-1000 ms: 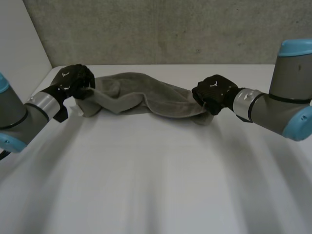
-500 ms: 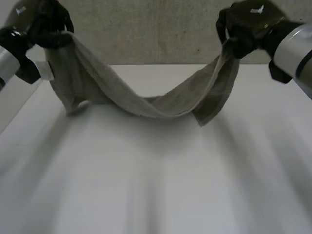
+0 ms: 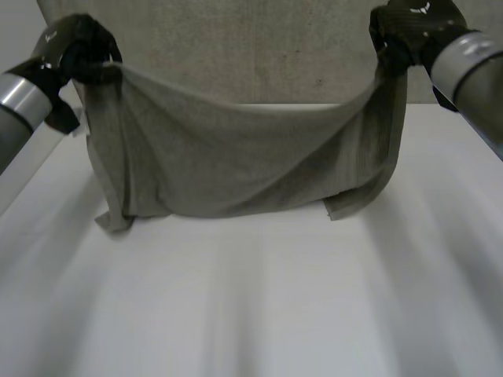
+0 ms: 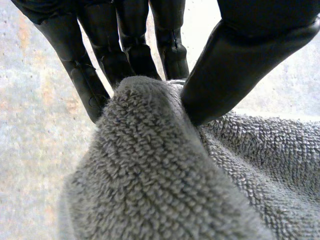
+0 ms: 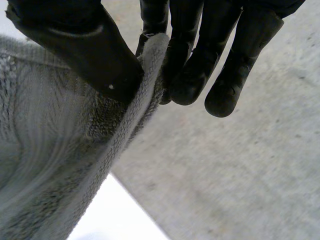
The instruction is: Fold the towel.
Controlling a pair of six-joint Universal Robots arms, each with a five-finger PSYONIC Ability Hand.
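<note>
Towel (image 3: 236,157) sags soft and limp to the tabletop (image 3: 251,314), my left robot hand (image 3: 78,55) and right robot hand (image 3: 413,27) each pinching a top corner, where I judge grip best

Far tabletop (image 3: 251,306) behind hanging towel (image 3: 236,161)
</note>
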